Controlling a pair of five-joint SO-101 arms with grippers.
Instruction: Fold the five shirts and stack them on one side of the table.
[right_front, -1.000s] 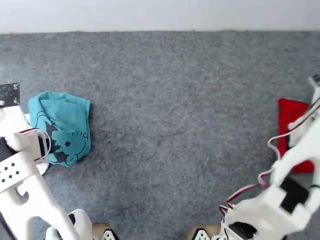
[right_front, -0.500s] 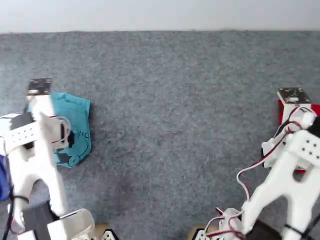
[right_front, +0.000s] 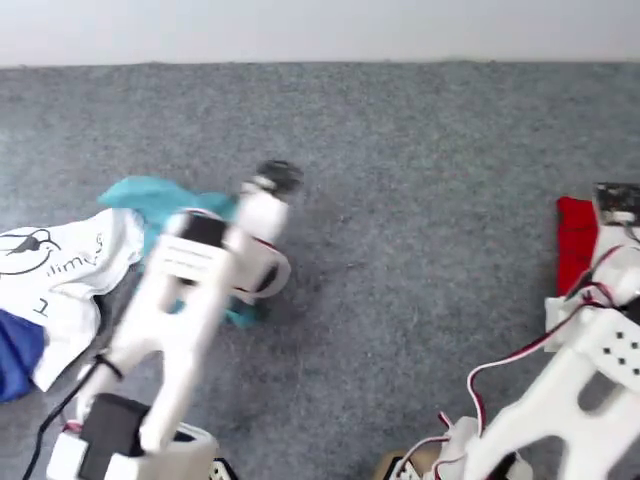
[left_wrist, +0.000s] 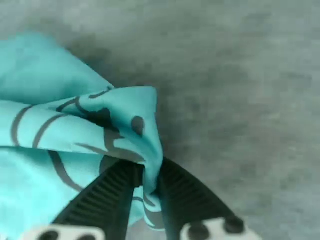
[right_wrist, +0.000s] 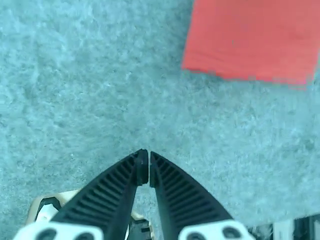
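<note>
Bench (right_front: 420, 180): grey, felted. White shirt (right_front: 60, 265): lying loose at the left edge. Teal shirt (left_wrist: 60, 125): crumpled, left of centre, touching the white one. My left jaws are clamped on a bunched fold of it. Red shirt (right_wrist: 250, 35): folded flat at the right edge. My right jaws are together and empty, over the bench just beside it. Blue shirt (right_front: 14, 362): partly under the white one. Judgement: 1 shirt looks folded and the teal one is in hand. The next move calls for laying it flat mid-bench, then setting both jaws on its corners.

Right pincer (right_wrist: 143, 172) closed over grey carpeted table (right_wrist: 75, 75), folded red shirt (right_wrist: 252, 37) lying apart.
</note>
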